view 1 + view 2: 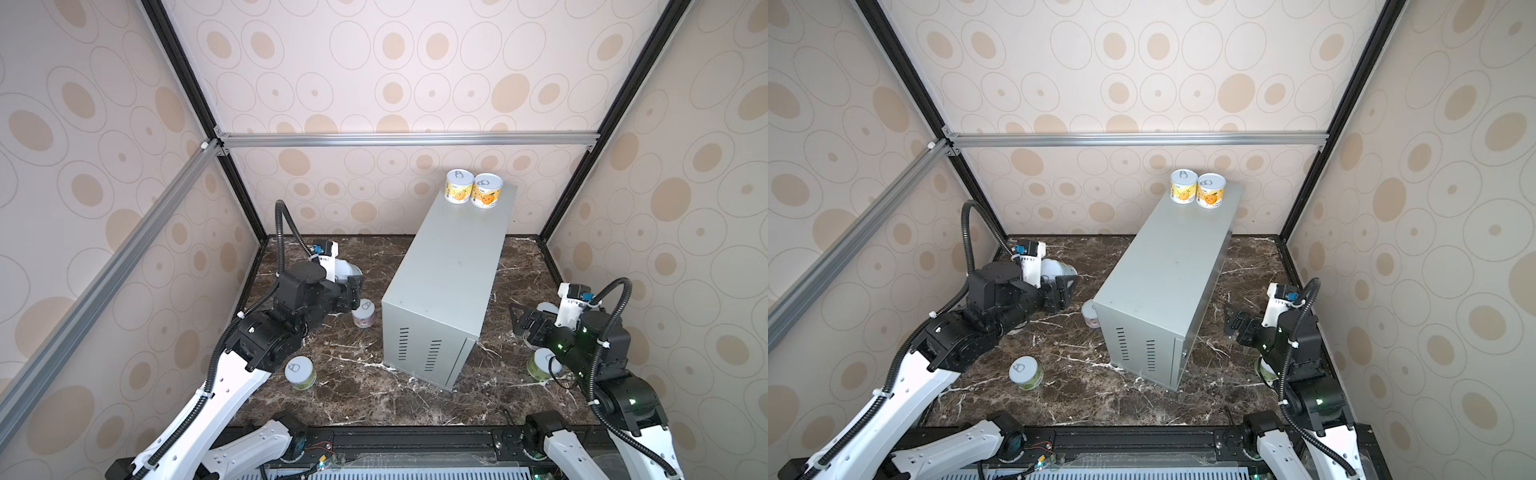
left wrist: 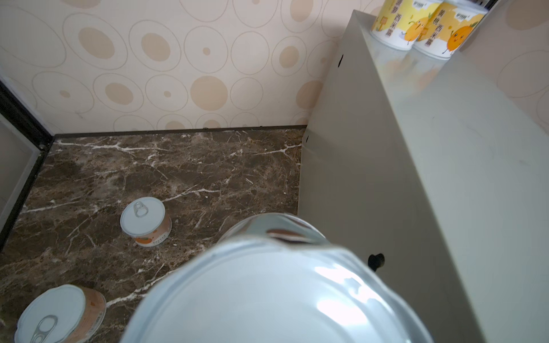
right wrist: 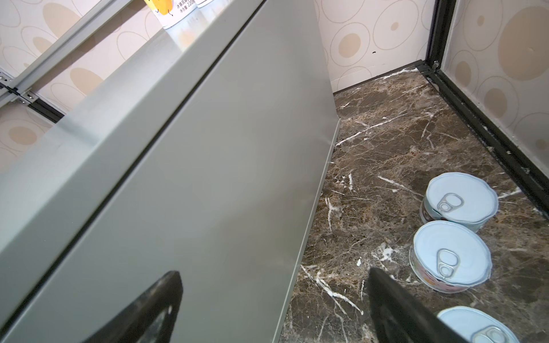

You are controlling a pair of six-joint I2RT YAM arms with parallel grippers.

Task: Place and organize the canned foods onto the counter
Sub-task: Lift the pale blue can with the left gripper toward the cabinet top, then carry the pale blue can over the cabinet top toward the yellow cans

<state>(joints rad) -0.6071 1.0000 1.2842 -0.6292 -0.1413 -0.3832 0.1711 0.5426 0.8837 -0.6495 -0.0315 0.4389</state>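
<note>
My left gripper [image 1: 354,291] [image 1: 1065,291] is shut on a can [image 1: 345,270] [image 1: 1057,269], held off the marble left of the counter [image 1: 449,266] [image 1: 1167,266]. The can's silver end [image 2: 276,294] fills the left wrist view and hides the fingers. Two yellow-orange cans [image 1: 459,185] [image 1: 487,190] stand side by side at the counter's far end. A pink can [image 1: 363,313] and a green can [image 1: 300,372] stand on the marble. My right gripper [image 1: 515,322] [image 3: 274,276] is open and holds nothing, right of the counter [image 3: 148,148].
Three cans [image 3: 462,199] [image 3: 450,255] [image 3: 481,326] stand in a row on the marble near the right wall. Another two [image 2: 145,221] [image 2: 59,314] are in the left wrist view, both upright. Patterned walls close in the back and both sides.
</note>
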